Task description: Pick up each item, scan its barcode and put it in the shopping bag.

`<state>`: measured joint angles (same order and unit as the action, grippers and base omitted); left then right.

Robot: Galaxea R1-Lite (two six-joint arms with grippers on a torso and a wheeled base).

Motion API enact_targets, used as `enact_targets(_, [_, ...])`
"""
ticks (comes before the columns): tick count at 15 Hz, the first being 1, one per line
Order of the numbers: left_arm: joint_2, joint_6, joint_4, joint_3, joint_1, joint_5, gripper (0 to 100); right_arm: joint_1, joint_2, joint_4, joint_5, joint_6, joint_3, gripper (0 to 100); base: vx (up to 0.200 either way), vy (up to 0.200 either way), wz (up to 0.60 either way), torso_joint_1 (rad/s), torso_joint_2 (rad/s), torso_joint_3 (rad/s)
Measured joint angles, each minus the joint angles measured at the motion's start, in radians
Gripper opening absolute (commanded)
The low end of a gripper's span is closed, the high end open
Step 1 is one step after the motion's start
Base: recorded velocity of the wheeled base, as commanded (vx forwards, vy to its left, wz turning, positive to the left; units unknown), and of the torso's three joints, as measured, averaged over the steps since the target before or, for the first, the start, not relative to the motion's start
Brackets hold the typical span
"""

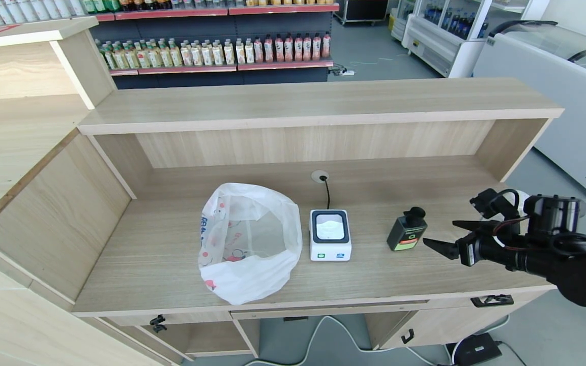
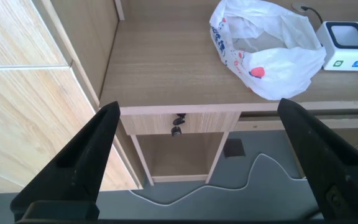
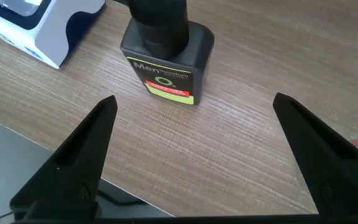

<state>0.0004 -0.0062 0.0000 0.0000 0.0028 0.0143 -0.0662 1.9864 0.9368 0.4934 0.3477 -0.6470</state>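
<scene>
Right jaws splayed empty, squat dark black-capped plastic bottle [image 3: 166,56] just ahead: likely light, rigid, slick, so pinch its body.

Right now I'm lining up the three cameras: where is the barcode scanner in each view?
Head view: the scanner sits mid-counter, between the shopping bag and the bottle.
Left wrist view: scanner just beyond the bag.
Right wrist view: scanner beside the bottle, cut off at the edge.
Shared landmark: the wooden counter.
</scene>
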Motion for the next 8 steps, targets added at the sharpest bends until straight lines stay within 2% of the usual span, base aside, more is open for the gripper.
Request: enact_targets(8, [0.0, 0.0, 0.0, 0.0, 0.0, 0.0, 100, 0.072, 0.105, 0.039, 0.001, 0.0, -0.066, 100, 0.0, 0.0, 0.0, 0.0, 0.0, 0.0])
